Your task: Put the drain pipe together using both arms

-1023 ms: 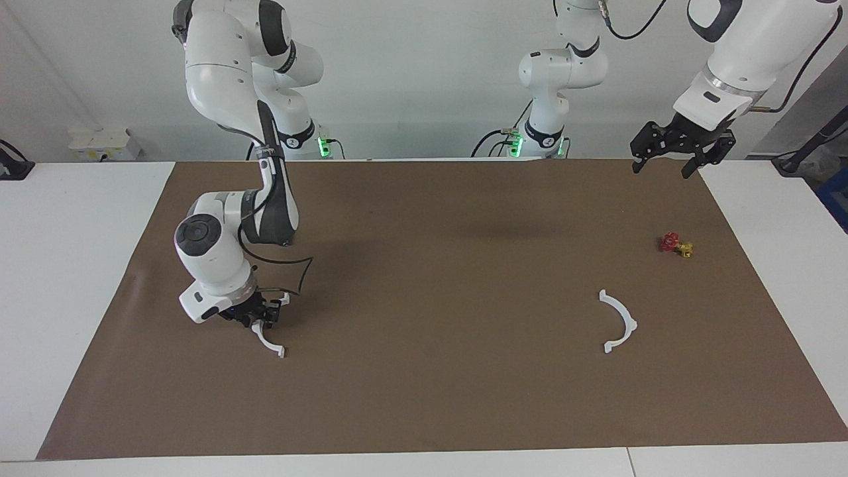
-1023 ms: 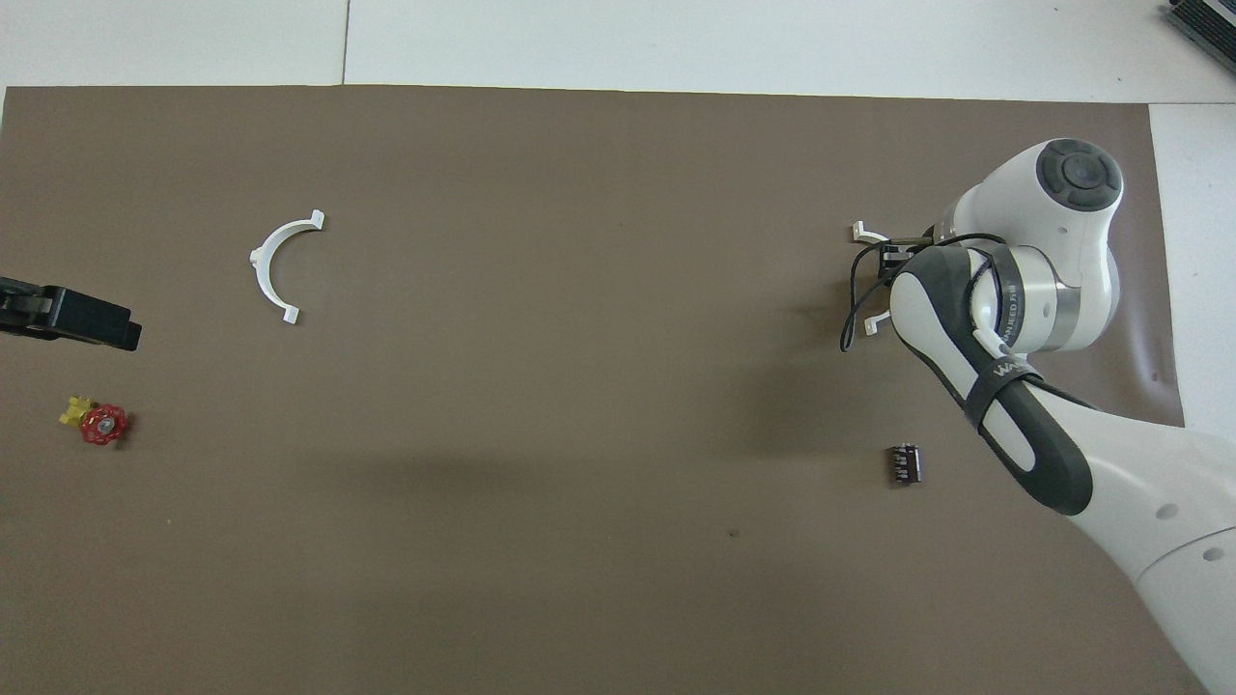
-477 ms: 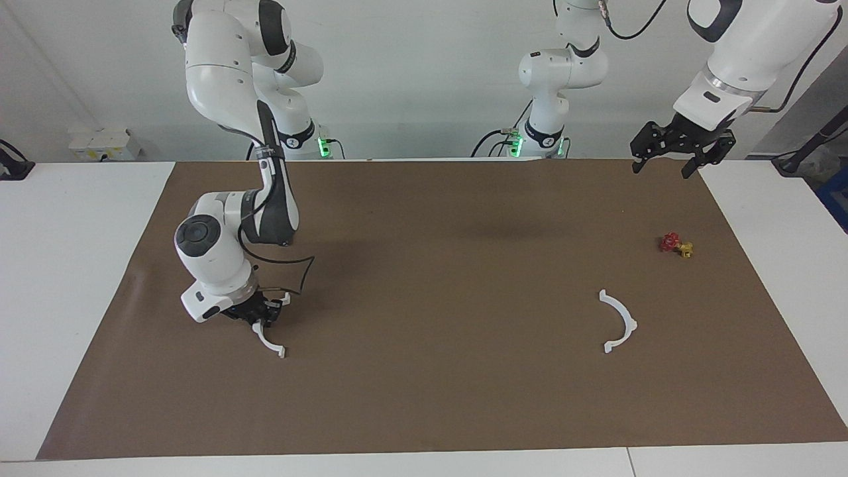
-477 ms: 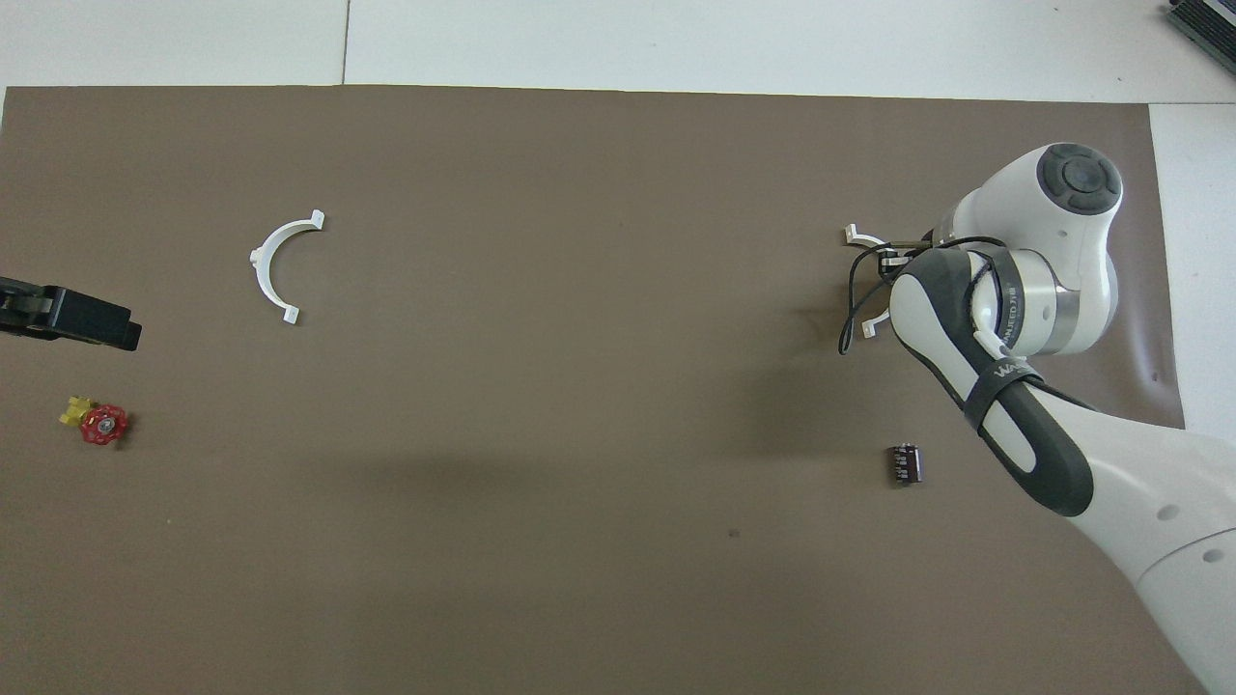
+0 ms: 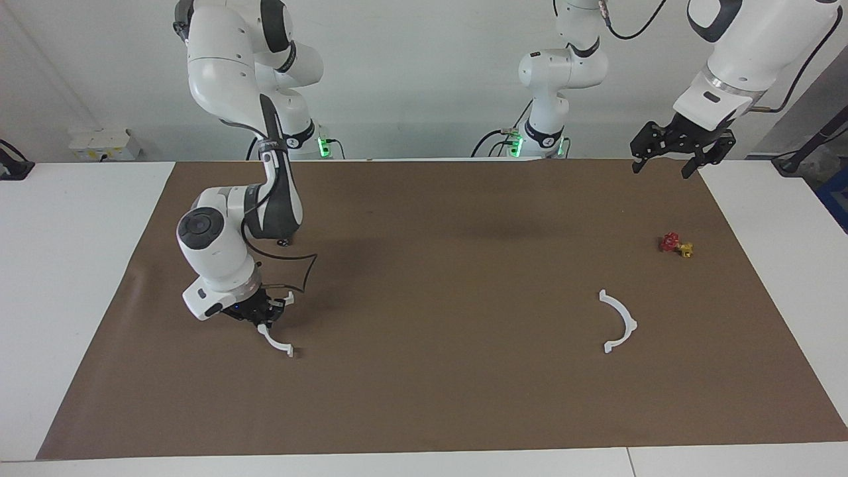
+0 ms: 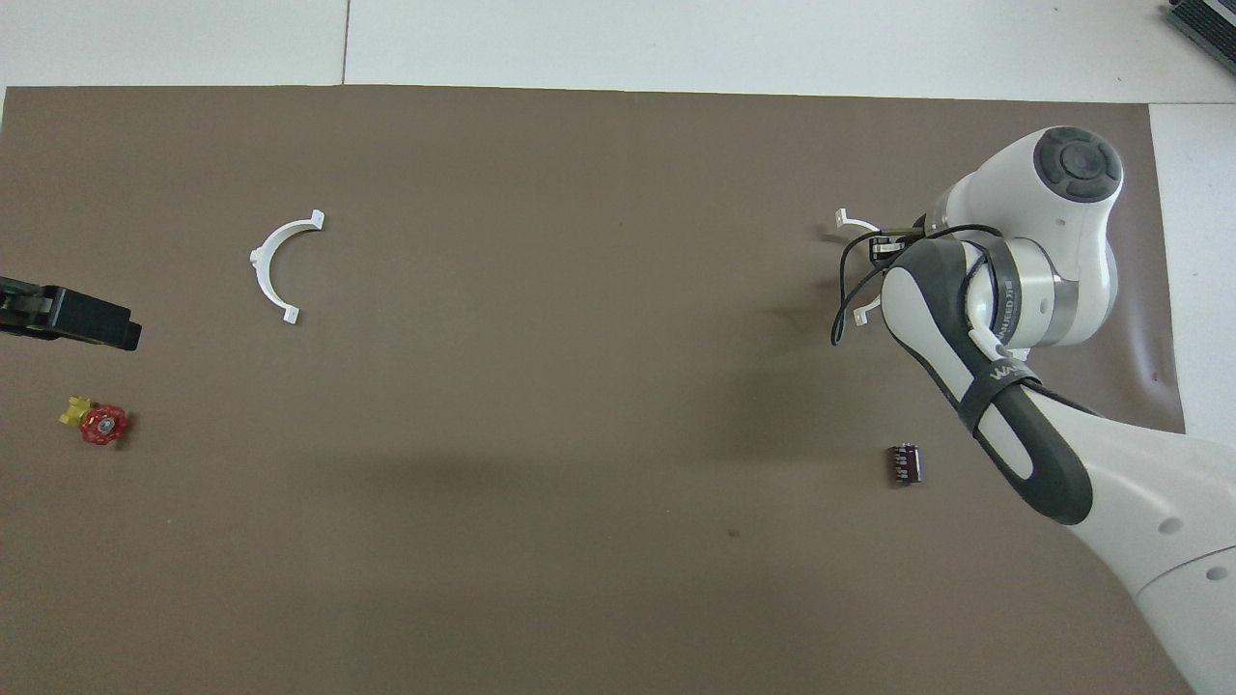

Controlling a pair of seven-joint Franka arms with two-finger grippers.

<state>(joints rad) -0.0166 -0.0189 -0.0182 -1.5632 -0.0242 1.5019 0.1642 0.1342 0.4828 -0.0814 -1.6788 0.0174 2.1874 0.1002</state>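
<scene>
Right gripper (image 5: 264, 317) clenched on one half-ring (image 5: 277, 340), lifted over brown mat (image 5: 424, 397) | second half-ring (image 5: 619, 322) lies flat on mat near red valve (image 5: 671, 242) | left gripper (image 5: 669, 159) spread wide above mat's left side

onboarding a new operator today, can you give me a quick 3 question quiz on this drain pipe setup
1. True or false: the right gripper is shut on one white half-ring.
2. Where is the left gripper? A) over the mat's left side, holding nothing B) on the free half-ring C) on the red valve
3. Fill in: the two half-rings are ____ (joined / apart).

Key: 1 true; 2 A; 3 apart.
</scene>
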